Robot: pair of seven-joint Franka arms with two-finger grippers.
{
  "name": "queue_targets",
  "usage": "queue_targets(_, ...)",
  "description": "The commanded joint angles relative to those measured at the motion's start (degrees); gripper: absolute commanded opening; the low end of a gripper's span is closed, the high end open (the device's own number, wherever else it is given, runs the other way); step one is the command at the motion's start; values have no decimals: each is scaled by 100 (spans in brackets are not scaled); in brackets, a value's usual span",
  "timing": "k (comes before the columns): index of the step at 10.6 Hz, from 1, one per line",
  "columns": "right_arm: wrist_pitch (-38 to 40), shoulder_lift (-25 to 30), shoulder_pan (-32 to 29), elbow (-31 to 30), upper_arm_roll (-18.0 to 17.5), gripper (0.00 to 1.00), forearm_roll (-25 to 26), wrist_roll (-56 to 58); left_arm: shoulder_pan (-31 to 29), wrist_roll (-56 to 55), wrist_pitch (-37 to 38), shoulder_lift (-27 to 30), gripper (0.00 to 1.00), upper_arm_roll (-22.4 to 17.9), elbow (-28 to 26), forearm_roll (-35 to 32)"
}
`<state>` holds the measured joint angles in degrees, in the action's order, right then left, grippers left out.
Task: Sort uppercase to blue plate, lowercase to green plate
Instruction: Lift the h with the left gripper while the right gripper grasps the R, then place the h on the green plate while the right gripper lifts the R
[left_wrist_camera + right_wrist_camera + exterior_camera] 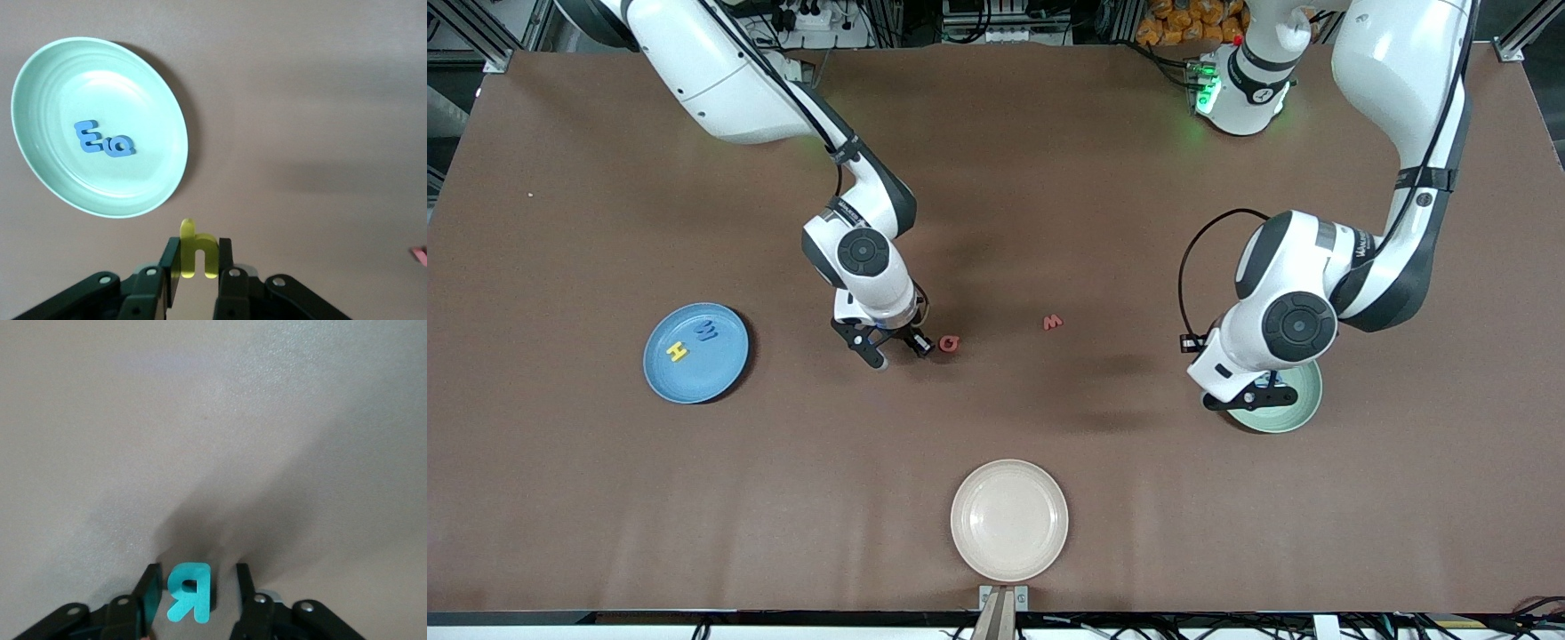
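Surface: brown matte table [1049, 178], faintly creased.
Teal letter: flat foam piece [189, 591], seen only in the right wrist view, lying on the table between the fingers of the right gripper [891, 350]; one finger is close against it, the other stands apart, so the jaws are partly open and no grip is shown.
Red Q [950, 344]: just beside that gripper.
Red w [1054, 322]: on bare table, toward the left arm's end.
Yellow h [197, 251]: pinched upright in the closed left gripper [195, 267], over the table beside the green plate [40, 87].
Green plate contents: blue m [86, 137] and blue g [120, 145], touching; partly hidden in the front view.
Blue plate [660, 373]: round, shallow; yellow H [679, 352] and blue M [707, 332] on it.
Cream plate [1008, 520]: nearest the front camera.
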<state>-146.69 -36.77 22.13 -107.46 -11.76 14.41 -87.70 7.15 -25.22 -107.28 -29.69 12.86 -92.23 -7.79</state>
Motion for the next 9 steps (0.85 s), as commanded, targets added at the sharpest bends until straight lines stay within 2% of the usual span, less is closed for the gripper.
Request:
queue_targets(1, 18, -111, 55, 129, 25, 44, 150, -212, -546, 534, -608, 394, 0, 50, -883, 102)
queue_targets(3, 18, -111, 55, 129, 25, 38, 150, -212, -689, 658, -916, 315, 0, 50, -1078, 76)
queue_targets(7, 18, -111, 55, 129, 25, 27, 254, -204, -970, 659, -1453, -186, 0, -3, -1017, 58)
queue_targets(8, 18, -111, 55, 129, 25, 25, 273, -204, -1023, 659, -1541, -265, 5, -3, -990, 6)
queue_targets(9, 18, -111, 55, 129, 25, 24, 282, -204, -1023, 659, -1550, -300, 22, -3, -964, -142)
